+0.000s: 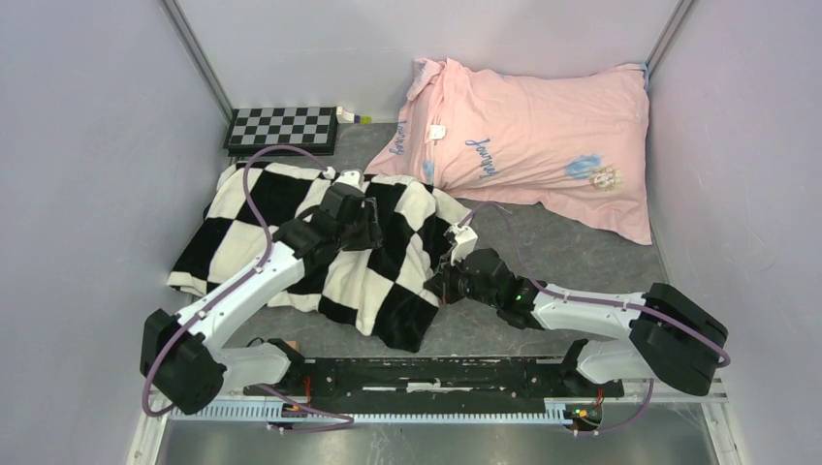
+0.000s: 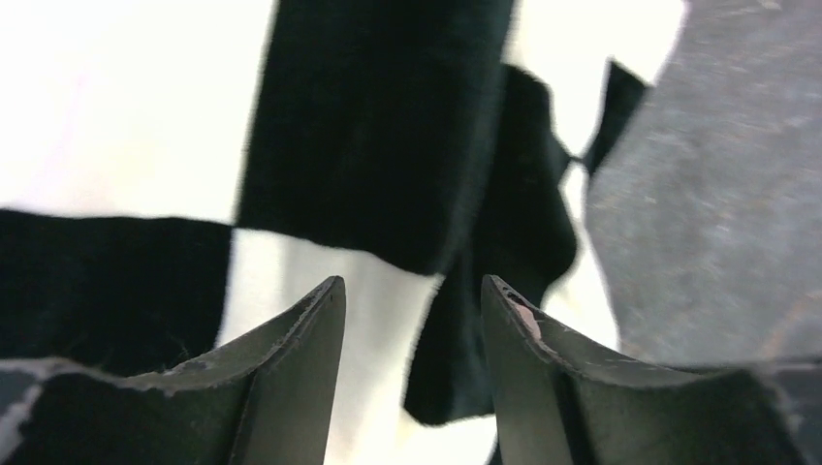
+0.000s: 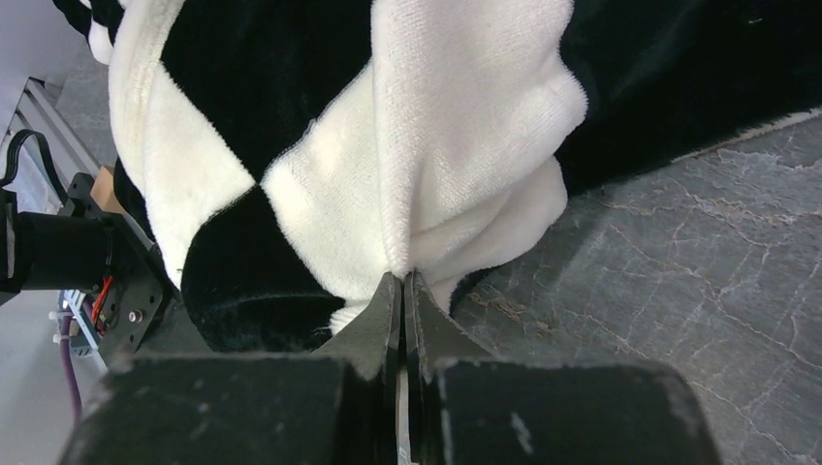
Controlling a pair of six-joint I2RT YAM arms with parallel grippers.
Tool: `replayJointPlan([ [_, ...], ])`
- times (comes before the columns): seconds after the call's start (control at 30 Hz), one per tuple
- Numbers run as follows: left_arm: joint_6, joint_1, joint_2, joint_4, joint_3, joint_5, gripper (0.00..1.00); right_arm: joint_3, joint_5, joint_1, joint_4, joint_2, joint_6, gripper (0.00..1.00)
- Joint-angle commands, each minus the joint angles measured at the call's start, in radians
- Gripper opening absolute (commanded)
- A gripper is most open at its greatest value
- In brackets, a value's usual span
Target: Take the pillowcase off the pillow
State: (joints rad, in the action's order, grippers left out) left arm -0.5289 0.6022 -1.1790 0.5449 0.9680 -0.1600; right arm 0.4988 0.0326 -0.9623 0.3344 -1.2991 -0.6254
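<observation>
My left gripper sits over the middle of the pillowcase, fingers spread, nothing between them. The wrist view shows checker fabric and grey table beyond the tips. The pillowcase lies crumpled on the grey table, centre-left. Its long axis runs roughly left to right, right end a bit nearer my bases. The pillow is in view, not inside; I cannot tell which end is open. My right gripper is clamped on a white fold at the case's right edge, low by the table. Step, as I judge it: grip taken, peel already done. Next calls for the left to close on the cloth while the right lets go. The pink pillow is back right, its corner just beside the case.
</observation>
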Motion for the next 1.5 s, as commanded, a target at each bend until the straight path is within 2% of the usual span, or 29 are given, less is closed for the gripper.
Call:
replayJointPlan([
  [0.0, 0.027, -0.002, -0.066, 0.045, 0.005, -0.191, 0.58, 0.009, 0.043, -0.004, -0.039, 0.059, 0.042, 0.00],
  [0.13, 0.018, -0.009, -0.112, 0.004, -0.020, -0.207, 0.55, -0.003, 0.112, -0.003, -0.116, 0.126, 0.064, 0.00],
  [0.23, 0.001, -0.029, -0.152, -0.044, -0.040, -0.138, 0.50, 0.014, 0.145, 0.018, -0.222, 0.187, 0.079, 0.00],
  [0.3, -0.025, -0.047, -0.156, -0.061, -0.061, -0.131, 0.38, 0.015, 0.180, 0.039, -0.283, 0.235, 0.093, 0.00],
  [0.37, -0.077, -0.079, -0.126, -0.058, -0.088, -0.186, 0.24, 0.015, 0.243, 0.064, -0.353, 0.281, 0.105, 0.00],
  [0.43, -0.131, -0.148, -0.066, -0.060, -0.126, -0.211, 0.15, 0.015, 0.277, 0.127, -0.434, 0.312, 0.096, 0.00],
  [0.57, -0.167, -0.290, 0.103, -0.118, -0.231, -0.138, 0.14, -0.001, 0.154, 0.333, -0.501, 0.348, 0.141, 0.00],
  [0.67, -0.165, -0.308, 0.176, -0.126, -0.265, -0.135, 0.13, -0.008, 0.197, 0.421, -0.541, 0.377, 0.180, 0.00],
  [0.77, -0.123, -0.308, 0.192, -0.176, -0.290, -0.002, 0.07, -0.006, 0.203, 0.454, -0.554, 0.380, 0.216, 0.00],
  [0.83, -0.107, -0.306, 0.183, -0.242, -0.319, 0.132, 0.03, -0.001, 0.121, 0.453, -0.525, 0.371, 0.268, 0.02],
  [0.87, -0.114, -0.305, 0.178, -0.277, -0.335, 0.185, 0.02, 0.010, 0.071, 0.454, -0.516, 0.359, 0.299, 0.13],
  [0.93, -0.124, -0.303, 0.177, -0.349, -0.378, 0.279, 0.02, 0.039, 0.000, 0.453, -0.517, 0.336, 0.326, 0.48],
  [0.97, -0.128, -0.300, 0.185, -0.388, -0.398, 0.303, 0.02, 0.055, -0.021, 0.453, -0.518, 0.329, 0.330, 0.62],
  [1.0, -0.129, -0.300, 0.195, -0.414, -0.419, 0.315, 0.02, 0.068, -0.030, 0.453, -0.520, 0.324, 0.332, 0.70],
  [1.1, -0.127, -0.300, 0.232, -0.447, -0.450, 0.329, 0.02, 0.117, -0.084, 0.445, -0.518, 0.318, 0.337, 0.83],
  [1.13, -0.123, -0.300, 0.241, -0.452, -0.456, 0.335, 0.03, 0.140, -0.084, 0.434, -0.520, 0.314, 0.342, 0.93],
  [1.2, -0.122, -0.300, 0.251, -0.461, -0.467, 0.340, 0.03, 0.194, -0.051, 0.370, -0.526, 0.293, 0.357, 0.98],
  [1.33, -0.147, -0.300, 0.259, -0.502, -0.496, 0.342, 0.02, 0.335, 0.130, 0.196, -0.569, 0.187, 0.372, 0.98],
  [1.4, -0.183, -0.300, 0.291, -0.499, -0.515, 0.309, 0.02, 0.381, 0.178, 0.156, -0.579, 0.143, 0.365, 0.98],
  [1.47, -0.217, -0.300, 0.346, -0.573, -0.567, 0.316, 0.02, 0.392, 0.191, 0.144, -0.552, 0.135, 0.361, 0.98],
])
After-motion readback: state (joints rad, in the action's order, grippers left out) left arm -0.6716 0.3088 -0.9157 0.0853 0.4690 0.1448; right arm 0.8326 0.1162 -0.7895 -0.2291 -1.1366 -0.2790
